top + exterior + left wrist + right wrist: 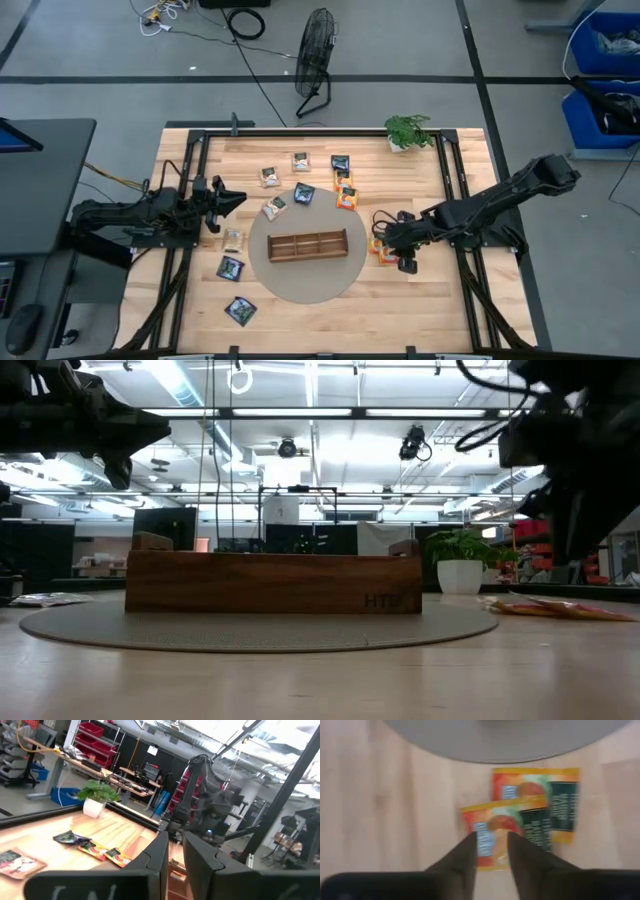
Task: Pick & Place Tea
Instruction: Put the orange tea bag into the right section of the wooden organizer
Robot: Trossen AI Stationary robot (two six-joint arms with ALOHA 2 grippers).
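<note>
Right gripper (490, 847) poised directly over two overlapping orange tea sachets (512, 832), fingers parted narrowly and empty, probably lined up to pinch the upper one's edge. Just ahead, grey round mat (300, 285) bearing wooden tray (272, 582), stamped "HTP". Left gripper (225, 203) waiting well aside, fingers nearly closed on nothing. Sachet print unreadable.

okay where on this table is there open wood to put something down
Bare wood lies along the near edge, right of the dark sachet, below the round mat. Crowded: sachets behind the wooden tray, and orange sachets under the right gripper.
</note>
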